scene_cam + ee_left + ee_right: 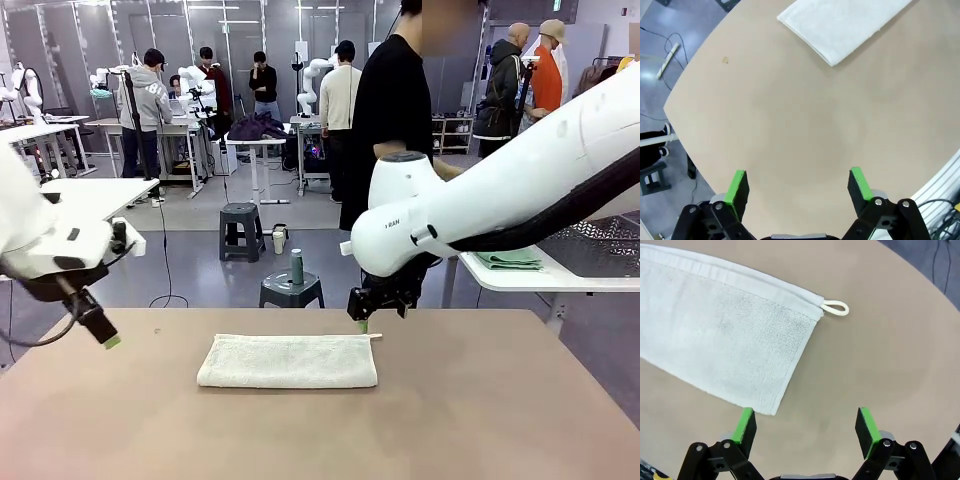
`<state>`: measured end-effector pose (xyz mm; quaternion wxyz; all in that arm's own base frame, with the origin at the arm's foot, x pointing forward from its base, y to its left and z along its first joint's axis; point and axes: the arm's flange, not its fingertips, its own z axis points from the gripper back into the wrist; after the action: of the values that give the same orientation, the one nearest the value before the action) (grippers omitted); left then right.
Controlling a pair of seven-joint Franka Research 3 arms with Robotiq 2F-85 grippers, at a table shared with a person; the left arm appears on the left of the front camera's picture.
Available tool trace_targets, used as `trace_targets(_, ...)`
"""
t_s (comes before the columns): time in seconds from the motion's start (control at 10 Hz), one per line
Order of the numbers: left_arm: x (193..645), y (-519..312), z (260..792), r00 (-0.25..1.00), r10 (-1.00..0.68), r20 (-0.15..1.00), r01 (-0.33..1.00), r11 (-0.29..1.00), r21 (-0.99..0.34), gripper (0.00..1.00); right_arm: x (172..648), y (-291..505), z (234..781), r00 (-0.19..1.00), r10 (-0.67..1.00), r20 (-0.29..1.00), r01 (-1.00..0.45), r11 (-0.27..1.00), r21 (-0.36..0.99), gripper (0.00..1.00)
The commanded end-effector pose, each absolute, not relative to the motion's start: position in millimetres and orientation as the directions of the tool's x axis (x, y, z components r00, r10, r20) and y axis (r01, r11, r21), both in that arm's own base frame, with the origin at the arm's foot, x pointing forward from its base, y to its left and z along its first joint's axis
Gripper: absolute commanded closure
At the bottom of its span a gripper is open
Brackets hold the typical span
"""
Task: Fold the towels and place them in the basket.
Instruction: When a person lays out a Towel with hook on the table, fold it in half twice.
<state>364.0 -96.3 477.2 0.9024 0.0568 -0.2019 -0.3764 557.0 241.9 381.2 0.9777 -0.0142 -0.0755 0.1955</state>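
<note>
A cream-white towel (288, 361) lies folded into a long strip in the middle of the brown table (450, 420). My right gripper (364, 322) hangs open well above the table, short of the towel's far right corner. In the right wrist view the towel (725, 330) and its corner loop (836, 307) lie ahead of the open right gripper (807, 426), which holds nothing. My left gripper (108, 338) hovers open over the table's left edge. In the left wrist view the towel (840, 25) is far ahead of that gripper (800, 186). A green towel (510, 260) lies on a white side table beside the dark mesh basket (600, 248).
A person in a black shirt (395, 110) stands at the far side of the table. Two dark stools (291, 290) stand on the floor behind it. The white side table (520, 280) is at the right.
</note>
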Motion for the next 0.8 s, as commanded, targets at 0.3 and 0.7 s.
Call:
trace_targets(0.3, 358.6, -93.8, 483.2, 0.632, -0.696, 0.340, 0.652, 0.715, 0.252, 0.00, 560.6, 242.5, 370.4, 0.924, 0.360, 0.128, -0.357, 0.933, -0.049, 0.00)
trace_targets(0.7, 358.6, -93.8, 483.2, 0.632, -0.696, 0.340, 0.652, 0.715, 0.252, 0.00, 569.8, 248.4, 356.9, 0.951, 0.283, 0.120, -0.282, 0.959, -0.025, 0.00)
